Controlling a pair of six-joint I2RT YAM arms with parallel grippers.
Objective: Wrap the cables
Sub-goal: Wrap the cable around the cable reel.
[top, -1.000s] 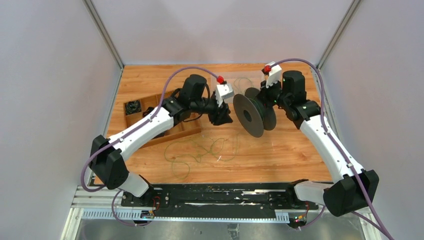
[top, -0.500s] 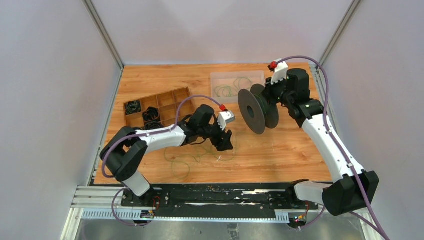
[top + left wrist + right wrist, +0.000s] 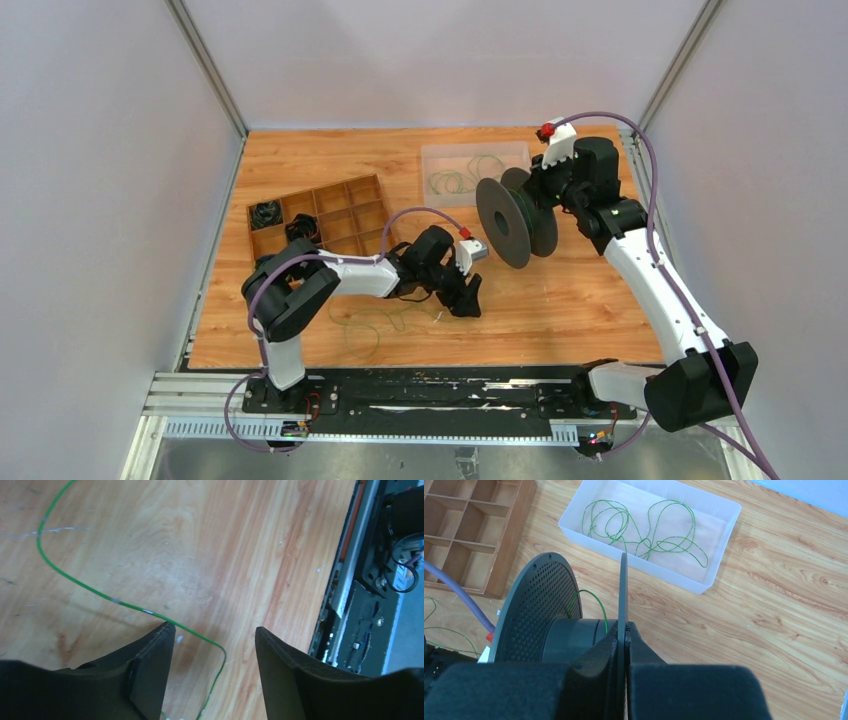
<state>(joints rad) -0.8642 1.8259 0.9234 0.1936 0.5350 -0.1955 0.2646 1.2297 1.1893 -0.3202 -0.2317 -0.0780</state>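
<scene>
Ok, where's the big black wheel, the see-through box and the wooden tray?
Black wheel (image 3: pixel 500 222): top view, on its front disc.
See-through box (image 3: pixel 664 572): right wrist view, on its near wall.
Wooden tray (image 3: pixel 362 193): top view, on a bare compartment.

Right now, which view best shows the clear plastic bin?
Right wrist: nearly the whole clear plastic bin and the green cables looped inside it are sharp. Top external shows it small, its near edge partly behind the spool. Left wrist does not show it.

Wooden table (image 3: pixel 575 312) (pale walls (image 3: pixel 440 60))
</scene>
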